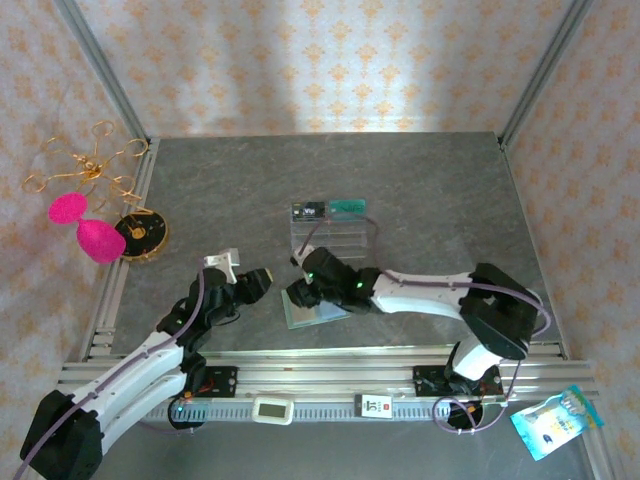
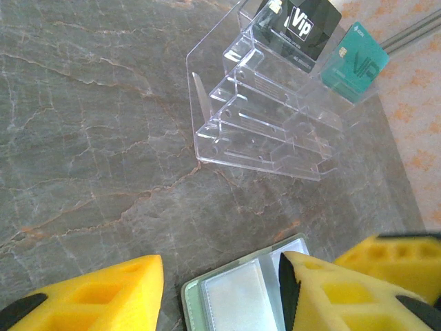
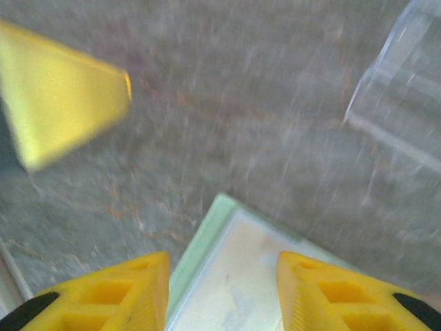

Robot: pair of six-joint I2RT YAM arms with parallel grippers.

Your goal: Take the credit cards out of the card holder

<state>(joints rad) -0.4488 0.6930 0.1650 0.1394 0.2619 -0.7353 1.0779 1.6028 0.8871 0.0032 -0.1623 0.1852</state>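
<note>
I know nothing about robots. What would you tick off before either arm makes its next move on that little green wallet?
1. Card holder lying open on the table: ok.
2. Left gripper open: ok.
3. Right gripper open above the holder: ok.
4. Cards left inside the holder: cannot tell; the two pockets in view look pale.
5. Black card and teal card standing in the clear tray: ok.
6. Right wrist view sharp enough to aim by: not ok, it is blurred.
</note>
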